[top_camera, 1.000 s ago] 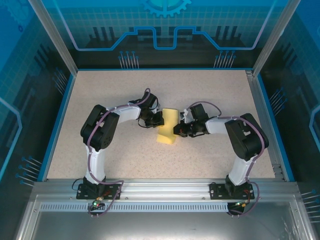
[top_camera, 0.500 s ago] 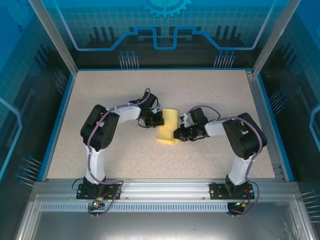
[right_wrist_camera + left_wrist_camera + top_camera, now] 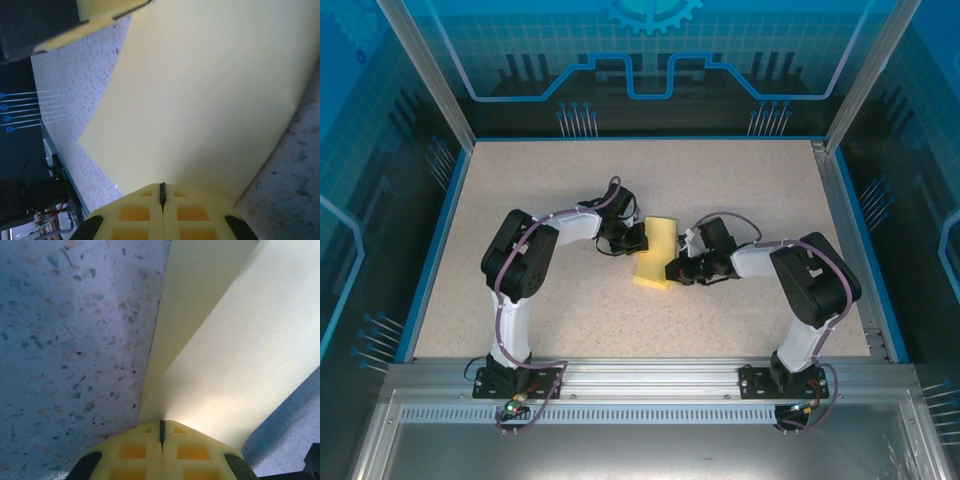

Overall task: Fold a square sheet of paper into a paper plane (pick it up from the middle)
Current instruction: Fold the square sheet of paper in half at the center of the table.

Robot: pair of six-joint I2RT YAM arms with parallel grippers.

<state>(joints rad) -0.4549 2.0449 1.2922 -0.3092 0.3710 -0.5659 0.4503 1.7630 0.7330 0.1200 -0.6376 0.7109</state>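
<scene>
The square sheet of paper, pale yellow and bent into two layers, lies mid-table between my two grippers. My left gripper is at its far left edge. In the left wrist view the gripper is shut, and the paper fans out from the tips with a crease running up from them. My right gripper is at the paper's near right edge. The right wrist view has this gripper shut where the paper meets its tips. No dart-shaped paper plane is formed.
The speckled beige table is bordered by a blue rim and aluminium posts. A metal rail carries both arm bases at the near edge. In the right wrist view a left finger is at the top left.
My right gripper has slid slightly toward the near edge, and the paper's near end has shifted with it. The left arm has stayed put.
</scene>
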